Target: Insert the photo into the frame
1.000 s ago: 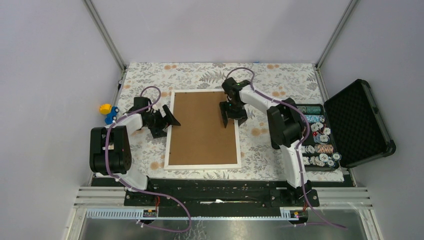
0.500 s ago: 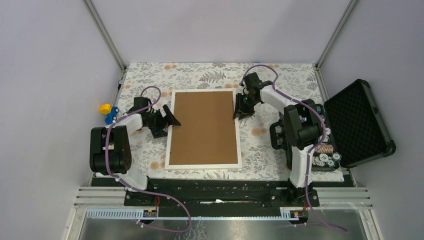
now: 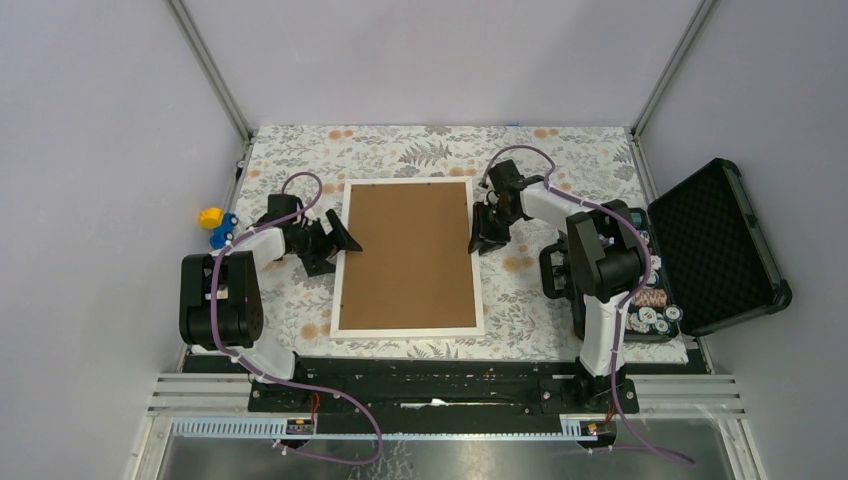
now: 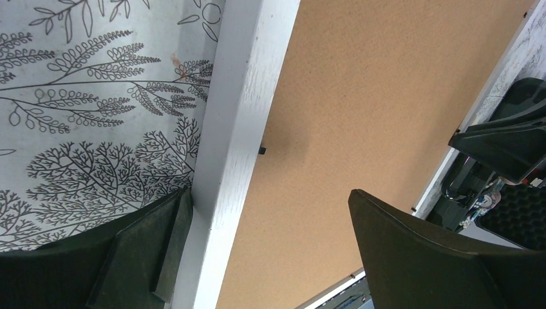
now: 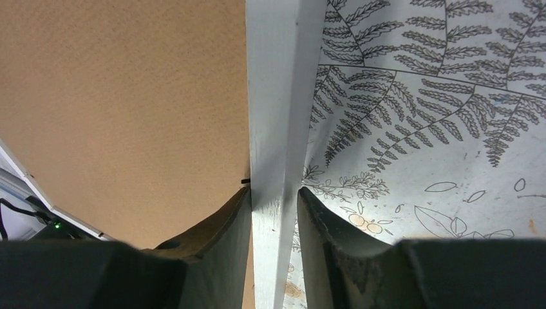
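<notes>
The frame (image 3: 408,330) lies flat mid-bench (image 3: 300,150), filled by a brown backing board (image 3: 405,255). The right gripper (image 5: 273,193) has its jaws clenched on the frame's right rail. The left gripper (image 4: 267,199) has its jaws released, astride the left rail. Right of the frame, an open black case (image 3: 715,240) holds poker chips (image 3: 640,290).

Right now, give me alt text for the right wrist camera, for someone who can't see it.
The right gripper pinches the white rail of the frame between its two dark fingers, seen close up. The brown backing board fills the frame to the left; a fern-printed tablecloth lies to the right.
</notes>
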`<action>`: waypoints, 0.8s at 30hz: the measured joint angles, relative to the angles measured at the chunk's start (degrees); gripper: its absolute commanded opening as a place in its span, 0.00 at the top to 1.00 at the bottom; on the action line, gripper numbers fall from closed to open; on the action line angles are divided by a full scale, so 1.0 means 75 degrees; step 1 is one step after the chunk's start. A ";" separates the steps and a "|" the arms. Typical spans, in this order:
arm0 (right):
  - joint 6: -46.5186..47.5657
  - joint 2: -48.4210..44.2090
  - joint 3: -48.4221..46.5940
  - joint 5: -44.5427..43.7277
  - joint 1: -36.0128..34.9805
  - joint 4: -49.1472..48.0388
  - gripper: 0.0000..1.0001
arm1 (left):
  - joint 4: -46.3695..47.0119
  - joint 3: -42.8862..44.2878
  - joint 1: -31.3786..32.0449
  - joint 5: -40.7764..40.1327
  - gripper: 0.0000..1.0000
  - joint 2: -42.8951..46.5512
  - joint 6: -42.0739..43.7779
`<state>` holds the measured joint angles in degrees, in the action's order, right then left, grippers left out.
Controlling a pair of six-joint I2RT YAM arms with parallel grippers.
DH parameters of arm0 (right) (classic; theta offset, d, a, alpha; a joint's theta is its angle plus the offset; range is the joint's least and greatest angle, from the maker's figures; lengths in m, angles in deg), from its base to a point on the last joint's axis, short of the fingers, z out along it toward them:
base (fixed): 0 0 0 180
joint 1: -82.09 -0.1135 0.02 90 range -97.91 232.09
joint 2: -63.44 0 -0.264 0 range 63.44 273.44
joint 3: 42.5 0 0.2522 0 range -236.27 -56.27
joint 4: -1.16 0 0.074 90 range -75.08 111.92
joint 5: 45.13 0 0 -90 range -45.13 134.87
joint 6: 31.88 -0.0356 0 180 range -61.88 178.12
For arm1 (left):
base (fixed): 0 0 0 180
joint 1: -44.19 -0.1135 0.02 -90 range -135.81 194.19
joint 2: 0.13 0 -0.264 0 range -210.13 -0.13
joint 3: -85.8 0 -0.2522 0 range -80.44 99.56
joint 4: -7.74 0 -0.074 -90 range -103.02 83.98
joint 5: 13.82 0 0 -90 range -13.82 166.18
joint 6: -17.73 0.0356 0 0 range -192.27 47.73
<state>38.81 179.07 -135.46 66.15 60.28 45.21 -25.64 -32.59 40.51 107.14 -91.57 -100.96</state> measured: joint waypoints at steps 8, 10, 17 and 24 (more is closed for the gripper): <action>0.0026 -0.0061 0.0017 0.0061 0.0015 -0.0050 0.45 | 0.0003 -0.0003 -0.0003 0.0009 0.01 -0.0003 0.0000; 0.0026 -0.0230 0.0038 0.0058 0.0038 -0.0017 0.53 | 0.0003 -0.0003 -0.0003 0.0012 0.01 -0.0003 0.0000; 0.0058 -0.0641 0.0041 0.0111 0.0321 -0.0026 0.63 | 0.0003 -0.0003 -0.0003 0.0015 0.01 -0.0003 0.0000; 0.0058 -0.0516 0.0087 0.0280 0.0396 -0.0125 0.59 | 0.0006 -0.0003 -0.0003 0.0017 0.01 -0.0003 0.0000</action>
<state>39.24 175.20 -134.81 68.25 63.26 44.27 -25.60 -32.61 40.48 107.27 -91.59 -100.96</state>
